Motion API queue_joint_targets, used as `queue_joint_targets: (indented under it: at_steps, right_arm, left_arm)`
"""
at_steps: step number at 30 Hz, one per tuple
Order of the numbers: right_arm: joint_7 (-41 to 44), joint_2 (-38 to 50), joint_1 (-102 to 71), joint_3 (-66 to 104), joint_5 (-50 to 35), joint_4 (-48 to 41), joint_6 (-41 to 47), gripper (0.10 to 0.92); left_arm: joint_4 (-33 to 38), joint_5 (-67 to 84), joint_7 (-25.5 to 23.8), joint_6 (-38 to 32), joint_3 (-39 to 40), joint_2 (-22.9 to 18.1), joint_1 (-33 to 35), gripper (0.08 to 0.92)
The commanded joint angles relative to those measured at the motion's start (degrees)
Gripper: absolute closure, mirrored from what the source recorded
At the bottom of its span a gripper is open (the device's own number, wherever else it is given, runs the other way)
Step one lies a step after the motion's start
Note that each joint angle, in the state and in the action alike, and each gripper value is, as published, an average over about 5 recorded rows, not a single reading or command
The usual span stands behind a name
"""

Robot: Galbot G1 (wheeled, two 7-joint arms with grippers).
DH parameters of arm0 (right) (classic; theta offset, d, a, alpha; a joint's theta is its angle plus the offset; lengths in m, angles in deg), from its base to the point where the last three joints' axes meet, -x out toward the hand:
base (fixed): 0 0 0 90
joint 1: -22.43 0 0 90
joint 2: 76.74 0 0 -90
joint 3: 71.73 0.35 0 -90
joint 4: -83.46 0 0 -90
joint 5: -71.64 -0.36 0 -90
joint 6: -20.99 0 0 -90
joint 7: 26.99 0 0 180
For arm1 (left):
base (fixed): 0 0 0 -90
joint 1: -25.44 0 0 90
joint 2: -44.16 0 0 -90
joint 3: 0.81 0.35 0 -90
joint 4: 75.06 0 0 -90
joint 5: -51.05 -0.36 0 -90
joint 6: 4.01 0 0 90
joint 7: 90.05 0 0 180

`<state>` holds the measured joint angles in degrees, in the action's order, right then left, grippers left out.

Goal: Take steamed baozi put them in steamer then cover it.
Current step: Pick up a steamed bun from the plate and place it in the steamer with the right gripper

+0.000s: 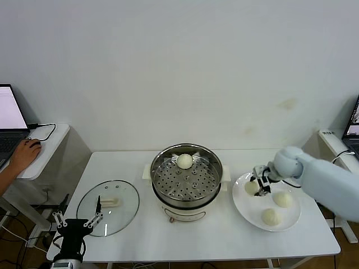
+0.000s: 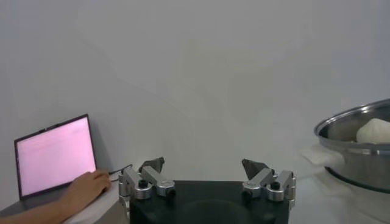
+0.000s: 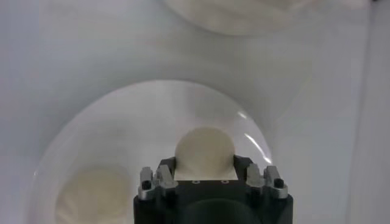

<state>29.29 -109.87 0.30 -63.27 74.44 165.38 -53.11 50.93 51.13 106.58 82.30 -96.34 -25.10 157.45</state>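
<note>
On the plate (image 1: 242, 207), right gripper (image 1: 257, 186) gripping baozi (image 1: 251, 188), left gripper (image 1: 77, 222) open

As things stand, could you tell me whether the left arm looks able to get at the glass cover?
Probably yes. The left gripper hangs open at the near edge of the cover, which lies flat on the table beside the steamer, and nothing stands over its handle.

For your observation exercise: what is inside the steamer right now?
One baozi sits on the perforated basket floor of the open steamer, toward the back. The rest of the floor shows bare. Anything below the basket is hidden.
</note>
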Motion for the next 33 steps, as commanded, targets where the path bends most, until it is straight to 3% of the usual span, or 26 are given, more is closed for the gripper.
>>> queue_joint_targets:
  at_steps: [1, 8, 15, 33]
  right_arm:
    - [0.2, 4.6, 27.4, -15.0, -12.5, 9.7, 2.7, 0.422]
    - [-3.6, -4.1, 40.9, -23.3, -24.9, 14.6, 8.3, 0.414]
    - [-10.2, -15.3, 37.0, -23.9, -33.3, 15.0, 14.8, 0.406]
    - [-17.6, -33.4, 18.6, -20.6, -32.3, 1.4, 18.9, 0.406]
  left_arm:
    - [0.1, 0.1, 0.0, 0.0, 0.4, 0.3, -0.1, 0.177]
    - [0.2, 0.8, 0.3, -0.2, 0.4, 0.8, -0.6, 0.177]
    - [1.2, 0.9, 0.4, -0.4, -0.4, 0.5, -0.3, 0.177]
    - [1.3, 0.7, 0.3, -0.3, -1.2, -1.1, -1.0, 0.177]
